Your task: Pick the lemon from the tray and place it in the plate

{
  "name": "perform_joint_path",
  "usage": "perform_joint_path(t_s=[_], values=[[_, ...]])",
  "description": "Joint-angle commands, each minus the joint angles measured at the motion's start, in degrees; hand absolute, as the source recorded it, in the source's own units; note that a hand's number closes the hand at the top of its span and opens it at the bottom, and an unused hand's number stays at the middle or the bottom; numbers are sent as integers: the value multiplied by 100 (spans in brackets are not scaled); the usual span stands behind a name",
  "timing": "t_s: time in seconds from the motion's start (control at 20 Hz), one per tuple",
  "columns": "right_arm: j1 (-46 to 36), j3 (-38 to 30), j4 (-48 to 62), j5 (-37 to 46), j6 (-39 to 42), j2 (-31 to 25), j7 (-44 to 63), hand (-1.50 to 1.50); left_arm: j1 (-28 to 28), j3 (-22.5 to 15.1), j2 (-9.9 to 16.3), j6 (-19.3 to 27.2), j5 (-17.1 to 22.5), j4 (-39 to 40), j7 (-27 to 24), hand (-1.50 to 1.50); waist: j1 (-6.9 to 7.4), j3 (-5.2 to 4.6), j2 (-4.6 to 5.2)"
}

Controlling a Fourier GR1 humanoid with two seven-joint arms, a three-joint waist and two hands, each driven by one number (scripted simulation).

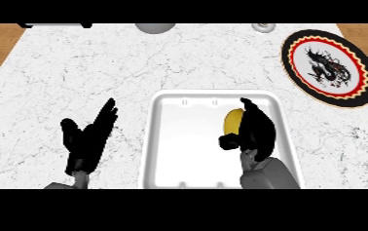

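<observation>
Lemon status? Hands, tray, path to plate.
Right hand curled round lemon, inside the white tray. Left hand open, resting left of tray. Plate far right on the counter, nothing seen in between.

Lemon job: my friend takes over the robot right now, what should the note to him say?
Right hand: over the white tray, fingers curled round the lemon, which is still in the tray's right half.
Left hand: open, resting over the counter left of the tray, holding nothing.
Plate: far right on the counter, nothing on it.
Done: the hand has reached the lemon.
Left: lift the lemon, carry it right and away to the plate, set it down.
</observation>
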Motion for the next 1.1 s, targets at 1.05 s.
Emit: perform_joint_path(t_s=[1.05], values=[[-3549,-206,3265,963,-2144,0,-462,150,-58,280,-151,-384,-216,407,-45,0,171,-23,72]])
